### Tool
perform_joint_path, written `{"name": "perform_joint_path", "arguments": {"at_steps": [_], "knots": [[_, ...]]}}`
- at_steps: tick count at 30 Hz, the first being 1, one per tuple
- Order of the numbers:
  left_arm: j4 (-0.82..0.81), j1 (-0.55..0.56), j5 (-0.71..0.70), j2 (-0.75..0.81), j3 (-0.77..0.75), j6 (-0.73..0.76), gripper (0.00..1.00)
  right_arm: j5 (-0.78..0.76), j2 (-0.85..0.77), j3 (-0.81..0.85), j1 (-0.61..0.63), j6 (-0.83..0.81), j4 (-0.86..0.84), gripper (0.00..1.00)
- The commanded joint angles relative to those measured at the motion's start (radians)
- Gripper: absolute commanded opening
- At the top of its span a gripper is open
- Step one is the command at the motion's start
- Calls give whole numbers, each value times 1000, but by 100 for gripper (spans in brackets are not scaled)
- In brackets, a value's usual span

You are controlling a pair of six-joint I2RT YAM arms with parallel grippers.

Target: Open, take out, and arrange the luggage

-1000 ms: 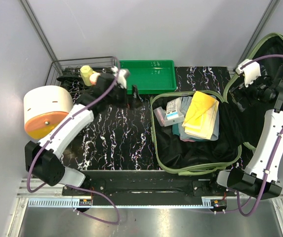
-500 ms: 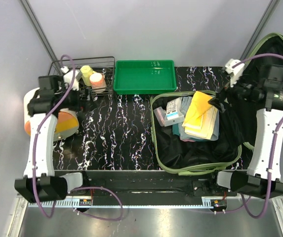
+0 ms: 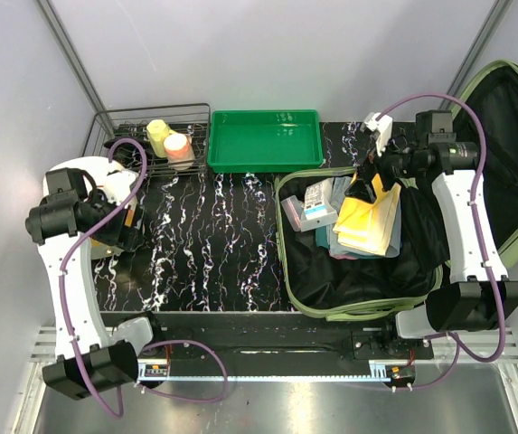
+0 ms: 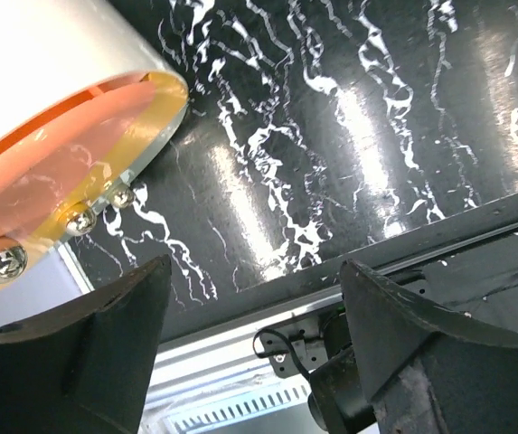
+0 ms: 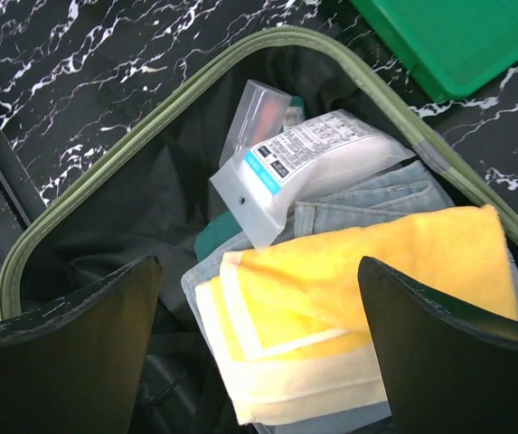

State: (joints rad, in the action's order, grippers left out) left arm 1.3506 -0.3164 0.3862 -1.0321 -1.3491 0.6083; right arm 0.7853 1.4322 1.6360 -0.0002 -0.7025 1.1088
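Observation:
The luggage (image 3: pixel 340 271) lies open on the right half of the table, its lid (image 3: pixel 512 127) leaning back at the far right. Inside are a folded yellow towel (image 3: pixel 367 215) on denim cloth and a white packet (image 3: pixel 318 204). My right gripper (image 3: pixel 363 186) hovers over the towel's far end, open and empty. In the right wrist view the towel (image 5: pixel 358 280) and packet (image 5: pixel 304 154) sit between and beyond the wide jaws of that gripper (image 5: pixel 259 362), above the black lining (image 5: pixel 132 217). My left gripper (image 3: pixel 121 231) is open at the left, beside a white-and-orange cylinder (image 3: pixel 82 176).
A bright green tray (image 3: pixel 266 140) stands at the back centre, with a wire basket (image 3: pixel 118 122) holding two small bottles to its left. In the left wrist view the cylinder (image 4: pixel 51 136) fills the upper left, and the table's front rail (image 4: pixel 240 316) runs under the left gripper (image 4: pixel 254 362).
My left arm has swung from the wire basket back to the left front, next to the cylinder. My right arm has moved left from the lid to above the luggage's contents.

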Motion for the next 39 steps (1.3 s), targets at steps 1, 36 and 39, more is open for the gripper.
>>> {"name": "perform_joint_path", "arguments": {"at_steps": [1,36,39], "knots": [[46,-9,-154,-62,-10,-16,78,-8,-18,-31,29,21,-49,99],[-346,485,163,-433,-265,-335,82,-106,-62,-117,55,55,-60,95],[-389,485,232,-353,-197,-393,83,-109,-49,-140,97,80,-96,93]]}}
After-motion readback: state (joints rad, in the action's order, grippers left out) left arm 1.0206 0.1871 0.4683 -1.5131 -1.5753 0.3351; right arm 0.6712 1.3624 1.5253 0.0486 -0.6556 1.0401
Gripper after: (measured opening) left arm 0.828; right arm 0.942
